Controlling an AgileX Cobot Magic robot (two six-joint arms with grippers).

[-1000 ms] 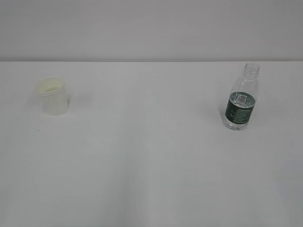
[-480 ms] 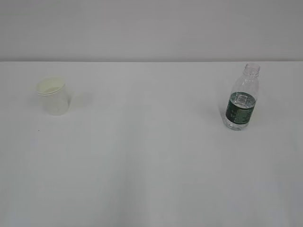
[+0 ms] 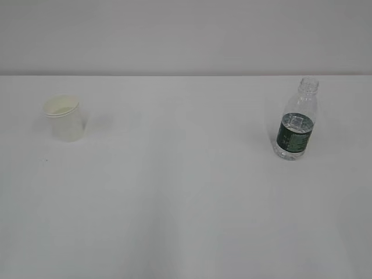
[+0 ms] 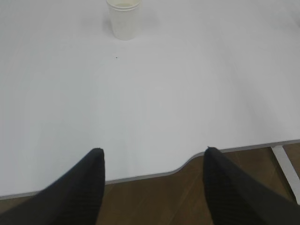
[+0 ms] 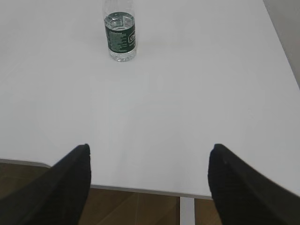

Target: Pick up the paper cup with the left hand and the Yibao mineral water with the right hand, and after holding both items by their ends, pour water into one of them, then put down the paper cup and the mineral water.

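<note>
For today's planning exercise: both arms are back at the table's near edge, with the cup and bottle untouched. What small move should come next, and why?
Probably each arm should reach forward. The left gripper is open and empty, with the paper cup upright far ahead of it. The right gripper is likewise open, far from the Yibao mineral water, which stands uncapped. Nothing is held yet, so closing the distance comes first.

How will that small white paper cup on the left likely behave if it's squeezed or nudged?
The small white tapered paper cup looks thin-walled, so a hard squeeze would probably dent it. It seems light for its size, and a nudge may slide or tip it on the smooth white table. Its narrower base suggests it topples fairly easily.
</note>
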